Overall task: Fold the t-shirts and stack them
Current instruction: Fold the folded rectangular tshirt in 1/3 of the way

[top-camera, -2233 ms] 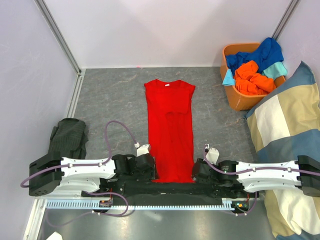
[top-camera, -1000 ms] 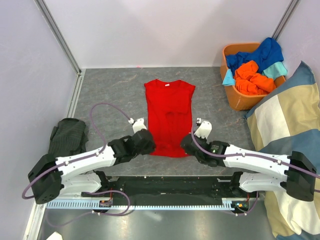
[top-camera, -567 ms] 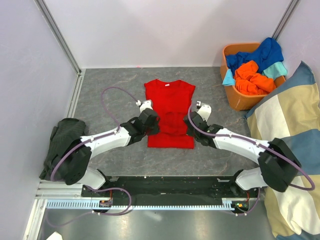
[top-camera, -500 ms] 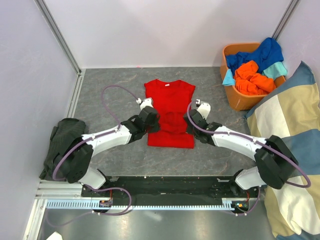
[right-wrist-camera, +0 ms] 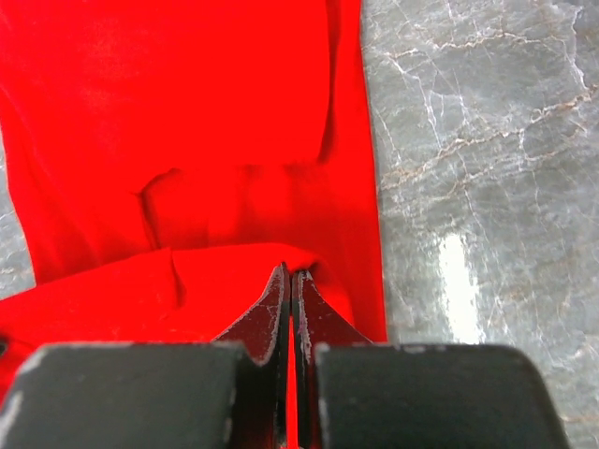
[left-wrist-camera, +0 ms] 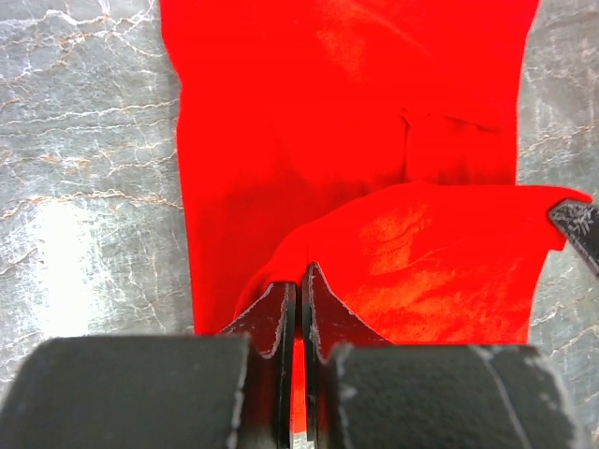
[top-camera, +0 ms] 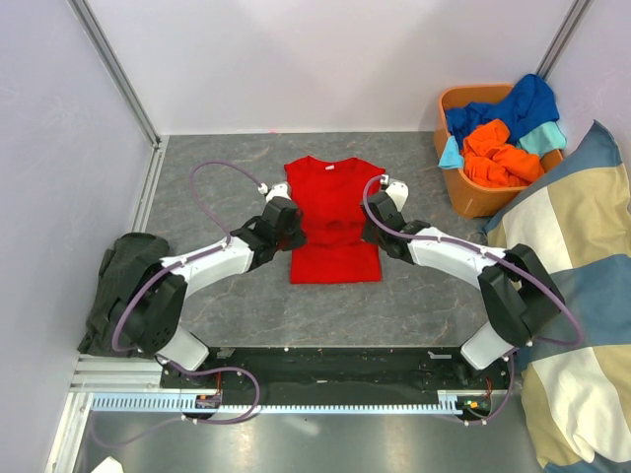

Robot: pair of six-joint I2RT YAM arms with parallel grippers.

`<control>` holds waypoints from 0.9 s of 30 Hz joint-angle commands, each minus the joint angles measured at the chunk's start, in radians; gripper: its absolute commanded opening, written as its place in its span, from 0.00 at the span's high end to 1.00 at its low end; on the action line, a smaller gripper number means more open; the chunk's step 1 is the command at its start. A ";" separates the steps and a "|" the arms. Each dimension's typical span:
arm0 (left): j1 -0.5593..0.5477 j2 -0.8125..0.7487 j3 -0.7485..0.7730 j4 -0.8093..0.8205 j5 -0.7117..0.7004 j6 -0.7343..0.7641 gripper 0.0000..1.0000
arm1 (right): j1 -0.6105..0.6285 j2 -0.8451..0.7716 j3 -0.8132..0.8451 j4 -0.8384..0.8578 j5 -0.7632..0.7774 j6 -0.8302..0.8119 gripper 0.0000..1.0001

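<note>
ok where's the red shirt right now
In the top view the red shirt lies in the centre, between the left hand and right hand, each shut on a corner of its folded-over hem; the orange bin sits off to its right.

Red t-shirt [top-camera: 335,197] on table [top-camera: 227,168], hem lifted over its middle; orange, blue, teal shirts [top-camera: 498,148] in basket [top-camera: 471,204].

left gripper [left-wrist-camera: 301,281] and right gripper [right-wrist-camera: 290,281] both clamped closed, far forward
</note>
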 commanded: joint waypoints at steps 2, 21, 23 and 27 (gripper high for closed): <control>0.019 0.047 0.040 0.043 0.021 0.051 0.98 | -0.027 0.035 0.053 0.037 -0.030 -0.025 1.00; 0.093 0.153 0.180 0.019 -0.108 0.155 0.00 | -0.205 0.052 0.087 0.086 -0.099 -0.158 0.48; 0.108 0.113 0.176 -0.004 -0.111 0.151 0.00 | -0.216 0.016 0.078 0.069 -0.092 -0.173 0.44; 0.108 -0.008 0.062 -0.013 -0.081 0.122 0.00 | -0.225 -0.090 0.007 0.017 -0.107 -0.197 0.37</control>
